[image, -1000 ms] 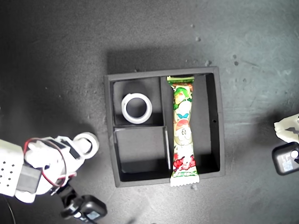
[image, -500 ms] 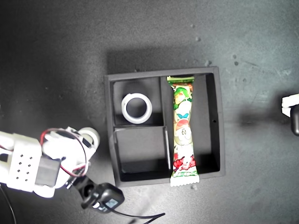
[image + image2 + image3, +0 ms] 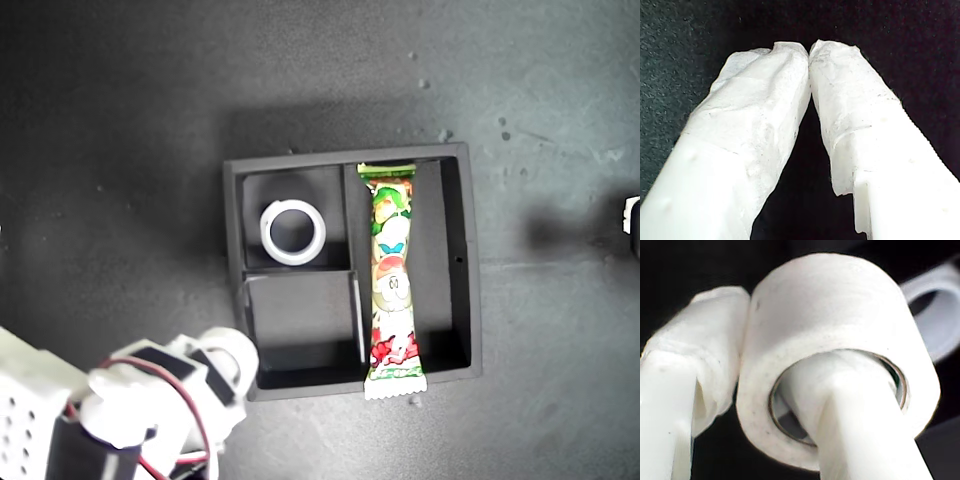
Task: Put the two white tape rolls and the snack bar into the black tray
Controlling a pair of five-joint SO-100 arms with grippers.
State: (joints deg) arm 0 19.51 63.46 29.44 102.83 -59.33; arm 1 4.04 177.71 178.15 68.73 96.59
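One white tape roll (image 3: 840, 340) is sitting clamped in my second tool (image 3: 805, 405), one finger (image 3: 865, 440) passing through its centre and the other pressing its outer wall. In the exterior view this tool (image 3: 225, 365) is hanging at the black tray (image 3: 232, 240)'s lower-left corner. Inside the tray, the other tape roll (image 3: 292, 232) is lying in the upper small compartment, the snack bar (image 3: 392, 285) in the long one. My first tool (image 3: 810, 52) is pinched closed on nothing.

The black tray (image 3: 464, 262) is sitting square and flat. One white tape roll (image 3: 292, 232) is lying flat in one of its small compartments, the snack bar (image 3: 392, 285) is stretching along its long compartment, and the other white roll (image 3: 840, 340) is riding pinched on my second claw (image 3: 785, 390).
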